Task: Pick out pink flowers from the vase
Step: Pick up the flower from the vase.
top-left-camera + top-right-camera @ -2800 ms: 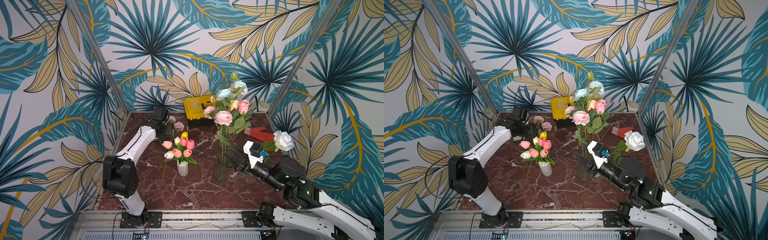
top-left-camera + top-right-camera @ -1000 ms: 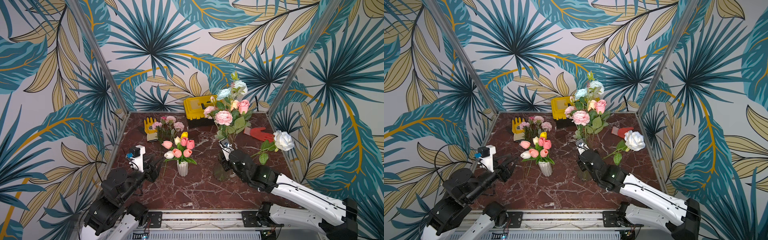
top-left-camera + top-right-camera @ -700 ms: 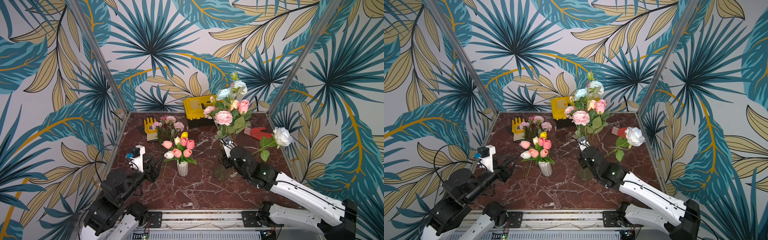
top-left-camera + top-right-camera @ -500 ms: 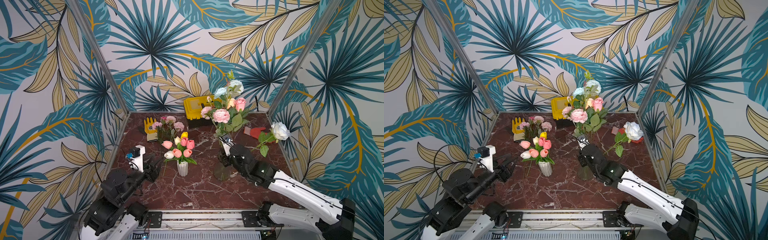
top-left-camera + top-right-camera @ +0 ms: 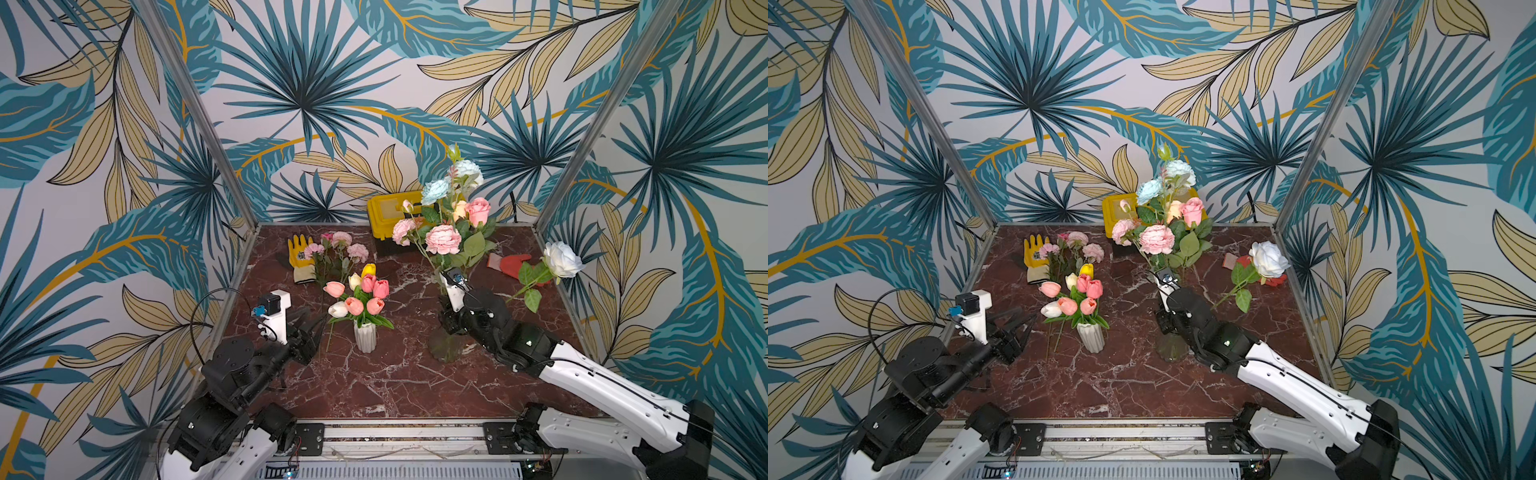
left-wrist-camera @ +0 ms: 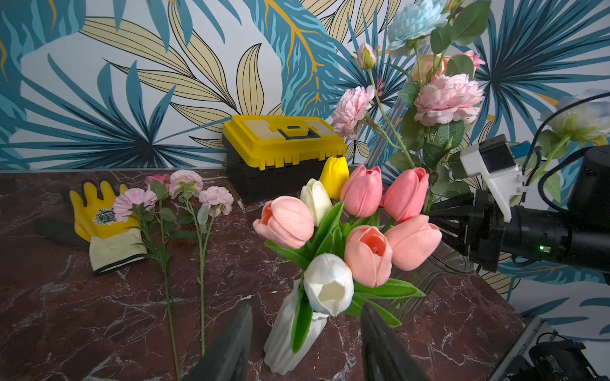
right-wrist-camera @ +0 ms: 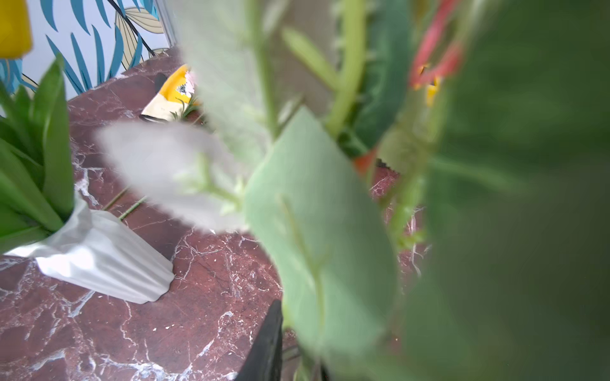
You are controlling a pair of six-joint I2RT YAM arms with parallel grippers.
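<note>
— What's closest to us?
— The left gripper (image 5: 314, 323), low over the front left of the table (image 5: 374, 386). Its jaws stand roughly half apart, closed on nothing. They are aimed at the white vase (image 5: 365, 337) and sit just short of it.
— What's in that vase?
— Tulips. Five pink tulips (image 5: 354, 305), with a white, a cream and a yellow one among them.
— And the other side?
— The right gripper (image 6: 431, 212) is pushed in among the stems just above the mouth of the glass vase (image 5: 444, 351). Stems and leaves cover its tips in every view, and the right wrist view is mostly blurred green. I cannot tell whether the jaws are shut on a stem or only close to one.
— So where are the pink flowers (image 5: 1156, 240)?
— Three places. One is the tulips I named. In the glass vase, two pale peonies (image 5: 401, 230) and a pink rose (image 5: 478, 211) stand high. They are mixed with pale blue blooms (image 5: 434, 192) and a peach bud (image 5: 459, 210). A white rose (image 5: 563, 259) leans out to the right, its stem running down behind the right arm (image 5: 582, 365).
— And the third?
— Farther back on the left, pink carnations (image 5: 341, 238) lie flat on the table with their stems pointing toward us. One head rests over a yellow glove (image 5: 300, 259).
— Anything behind that?
— A red glove (image 5: 509, 266) at the back right. A toolbox (image 5: 388, 208) sits against the rear wall, behind the glass vase's blooms.
</note>
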